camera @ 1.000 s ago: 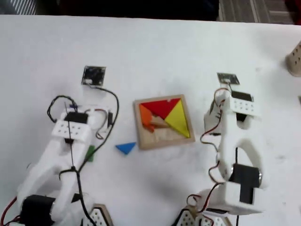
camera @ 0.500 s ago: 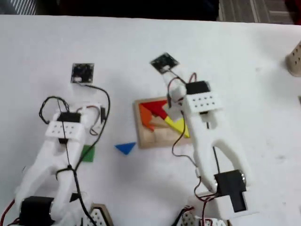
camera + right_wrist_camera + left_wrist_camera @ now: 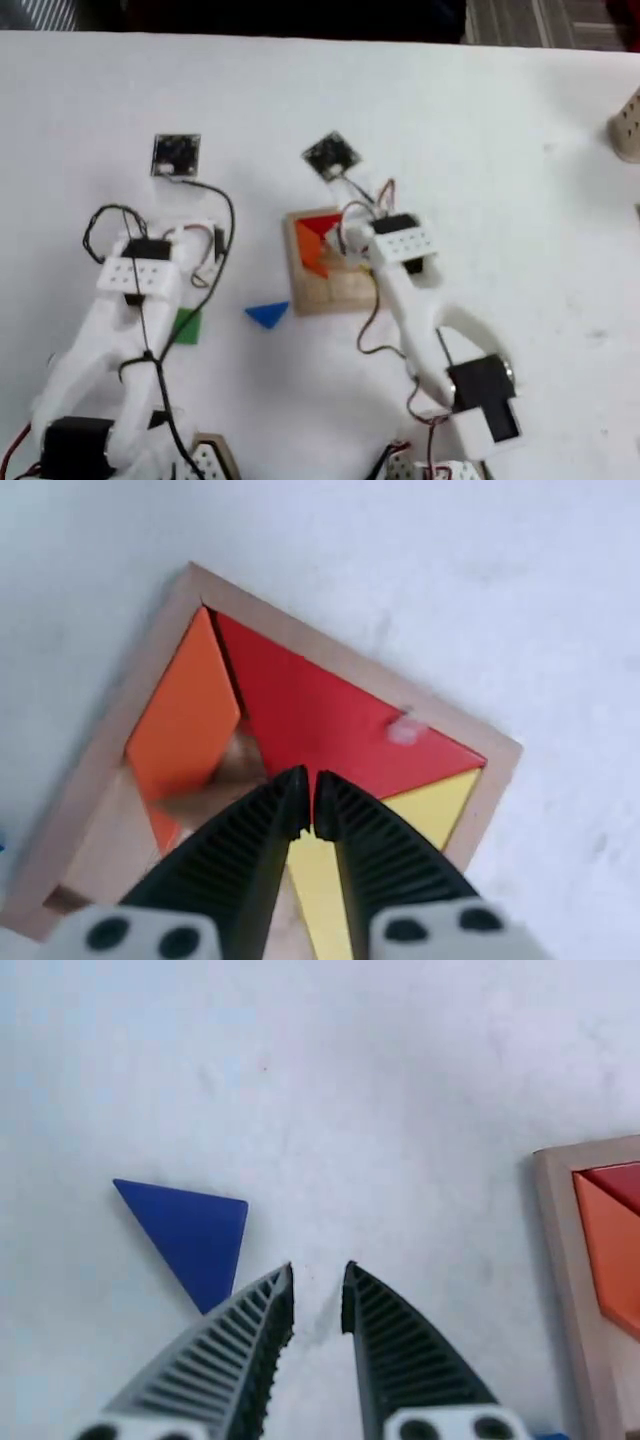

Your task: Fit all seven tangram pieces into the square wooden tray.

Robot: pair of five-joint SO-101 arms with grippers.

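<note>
While the left claw (image 3: 318, 1275) hangs slightly parted, empty, the flat blue triangular tangram piece (image 3: 195, 1232) lies just beside one tip: likely light, stiff, thin, so pinch opposite edges!

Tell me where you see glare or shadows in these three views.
High view: the white table is brightly and evenly lit, with only faint shadows. Right wrist view: a small pale glare spot sits on the red triangle. Left wrist view: a soft shadow lies on the table under the left gripper; no glare on the blue triangle.
</note>
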